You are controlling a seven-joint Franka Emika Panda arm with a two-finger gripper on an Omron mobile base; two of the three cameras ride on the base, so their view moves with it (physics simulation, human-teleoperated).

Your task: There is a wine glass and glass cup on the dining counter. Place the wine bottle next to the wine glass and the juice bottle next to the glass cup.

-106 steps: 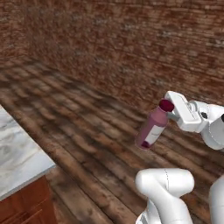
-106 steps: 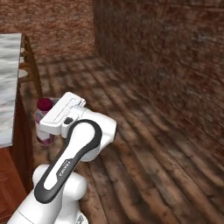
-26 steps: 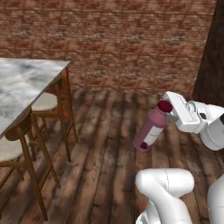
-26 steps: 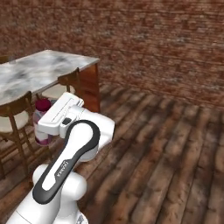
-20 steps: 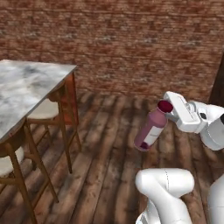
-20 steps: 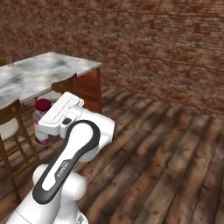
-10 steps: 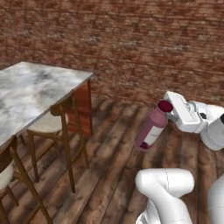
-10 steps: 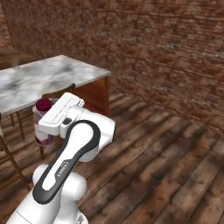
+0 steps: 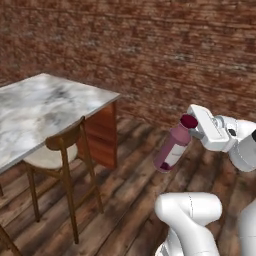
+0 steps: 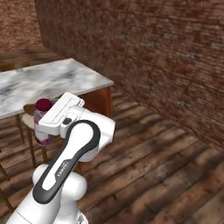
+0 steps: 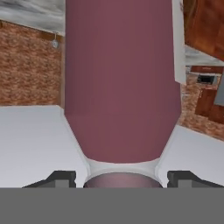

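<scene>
One juice bottle [image 9: 172,149] hangs tilted, capped end in pincer [image 9: 196,128].

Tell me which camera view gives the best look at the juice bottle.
The left base view: the juice bottle hangs tilted from the gripper, cap to base visible. The right base view shows its cap and part of its side behind the arm; the hand view shows its body close up.

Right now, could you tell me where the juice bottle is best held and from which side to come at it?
Grip the juice bottle at its narrow neck under the dark cap, coming from the side, across its length. That is how the gripper has it: the bottle hangs tilted, base down and away, and the shoulder flares below the neck, so it should not slide out.
</scene>
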